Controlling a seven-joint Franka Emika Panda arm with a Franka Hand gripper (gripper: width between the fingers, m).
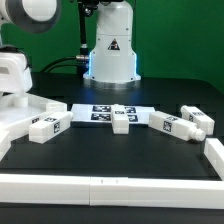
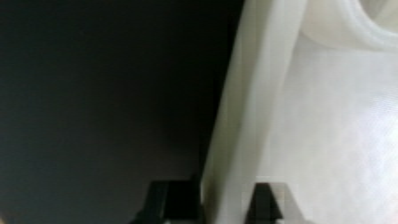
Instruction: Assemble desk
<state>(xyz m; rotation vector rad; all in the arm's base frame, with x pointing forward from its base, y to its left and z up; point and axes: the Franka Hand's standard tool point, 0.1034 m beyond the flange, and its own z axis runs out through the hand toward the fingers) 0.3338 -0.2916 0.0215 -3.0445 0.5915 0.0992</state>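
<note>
Desk panel rim between jaws of tool.

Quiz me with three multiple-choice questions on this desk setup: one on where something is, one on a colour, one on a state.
1. Where does the desk panel lie? A the exterior view's left; B the exterior view's right; C on the floor.
2. Table colour? A white; B black; C red.
3. The jaws are: A wide open; B shut on the panel's rim; C half open, empty.
Answers: A, it lies at the left edge; B, the surface is dark; B, both fingertips pinch the rim.
</note>
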